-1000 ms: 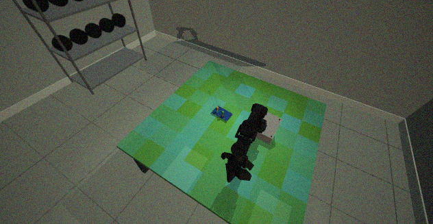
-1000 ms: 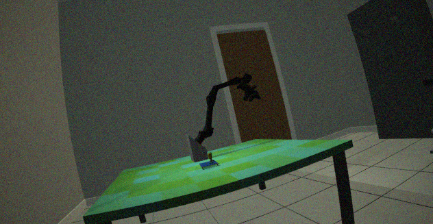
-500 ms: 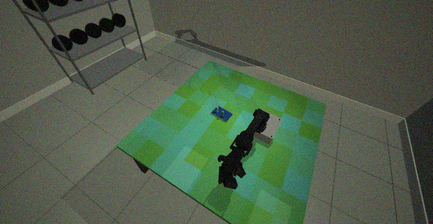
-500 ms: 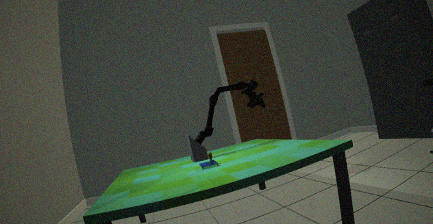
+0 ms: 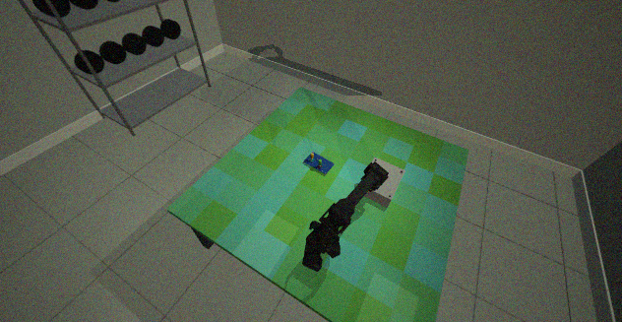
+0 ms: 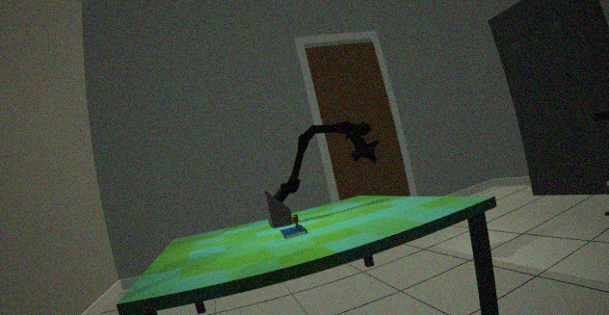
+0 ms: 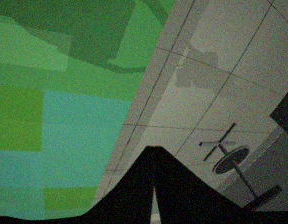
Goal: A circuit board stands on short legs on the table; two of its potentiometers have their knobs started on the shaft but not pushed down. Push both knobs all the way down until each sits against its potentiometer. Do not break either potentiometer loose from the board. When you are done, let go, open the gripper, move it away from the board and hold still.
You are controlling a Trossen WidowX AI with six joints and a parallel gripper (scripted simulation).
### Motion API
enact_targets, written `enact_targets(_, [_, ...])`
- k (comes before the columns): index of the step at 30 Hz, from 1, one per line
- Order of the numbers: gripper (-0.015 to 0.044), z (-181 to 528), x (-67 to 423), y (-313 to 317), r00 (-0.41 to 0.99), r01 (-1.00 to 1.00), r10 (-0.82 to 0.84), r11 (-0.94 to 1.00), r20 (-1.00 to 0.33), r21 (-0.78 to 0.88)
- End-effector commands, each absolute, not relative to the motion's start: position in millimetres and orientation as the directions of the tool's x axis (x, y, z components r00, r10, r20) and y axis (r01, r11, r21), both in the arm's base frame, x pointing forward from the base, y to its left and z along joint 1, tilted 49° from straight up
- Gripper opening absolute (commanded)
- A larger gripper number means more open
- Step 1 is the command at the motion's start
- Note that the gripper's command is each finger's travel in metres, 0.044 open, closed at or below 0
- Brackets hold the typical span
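The blue circuit board stands on the table. An orange knob and a green knob stand up from it in the top view. How far down each sits on its shaft is too small to tell. My gripper is shut and empty, its fingertips meeting in the wrist view. It hangs high above the table, well away from the board and nearer the table's front edge in the top view. The board is not visible in the wrist view.
The arm's pale base plate is bolted to the green patchwork table, to the right of the board in the top view. A rack of black weights stands off the table, on the floor.
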State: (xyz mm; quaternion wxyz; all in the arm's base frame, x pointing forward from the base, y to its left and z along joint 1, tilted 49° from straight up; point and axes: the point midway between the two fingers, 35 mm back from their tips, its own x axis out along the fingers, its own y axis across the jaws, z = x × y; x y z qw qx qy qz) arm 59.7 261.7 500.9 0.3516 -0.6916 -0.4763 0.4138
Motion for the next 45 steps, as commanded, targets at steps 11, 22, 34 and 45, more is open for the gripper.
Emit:
enact_targets(11, [0.0000,445.7,105.9,284.5,0.261,0.091,0.878,-0.438,-0.403,-0.895])
enact_targets(22, [0.0000,404.0,154.8,288.7,0.325,-0.142,0.794,-0.496,-0.514,-0.857])
enact_targets(34, [0.0000,358.7,205.1,284.0,0.342,-0.422,0.710,-0.469,-0.615,-0.776])
enact_targets(45, [0.0000,312.6,248.5,267.4,0.334,-0.653,0.632,-0.380,-0.699,-0.655])
